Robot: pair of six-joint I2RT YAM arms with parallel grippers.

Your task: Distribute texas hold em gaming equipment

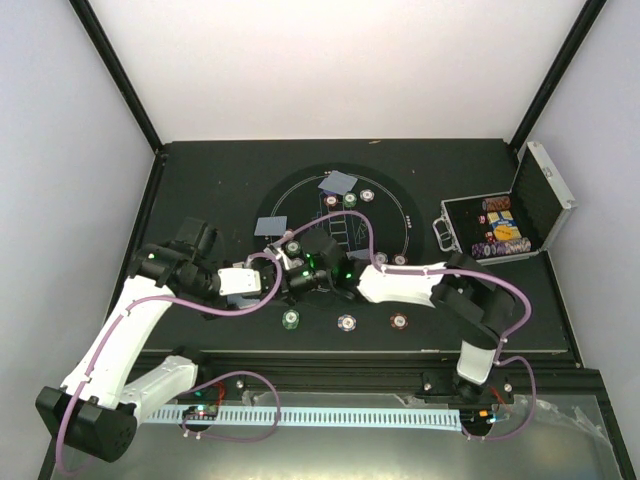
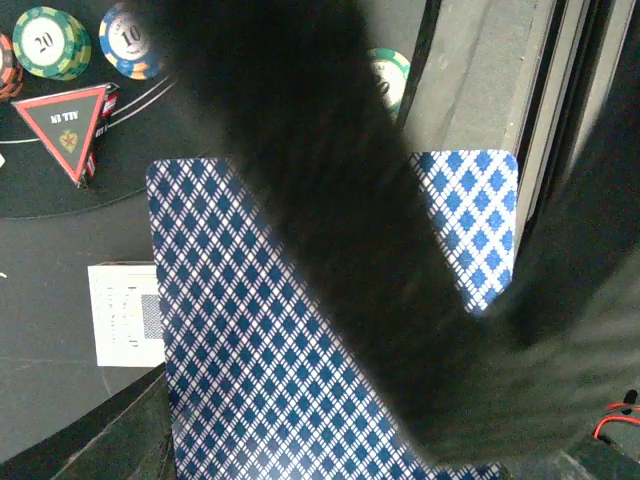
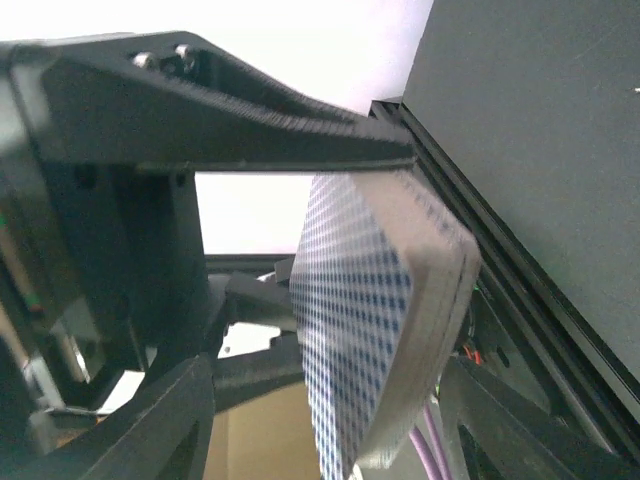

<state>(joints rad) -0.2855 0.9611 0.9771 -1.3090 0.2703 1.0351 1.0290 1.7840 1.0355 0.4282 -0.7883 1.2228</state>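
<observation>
- The left gripper [image 1: 268, 282] is clamped tight on the deck of playing cards [image 2: 260, 350], holding it just above the counter [image 1: 200, 170], at the near-left edge of the printed circle.
- The right gripper [image 1: 305, 268] straddles the deck with its jaws apart; I cannot tell whether it is pinching a card.
- Best practice here, as I judge it: peel off only the top card, sliding it sideways, with the left grip firm.
- Both forearms reach inward and meet gripper to gripper, elbows bent outward.

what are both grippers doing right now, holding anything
left gripper: shut on the deck of cards.
right gripper: jaws apart on either side of the same deck; cannot tell whether it grips.
</observation>
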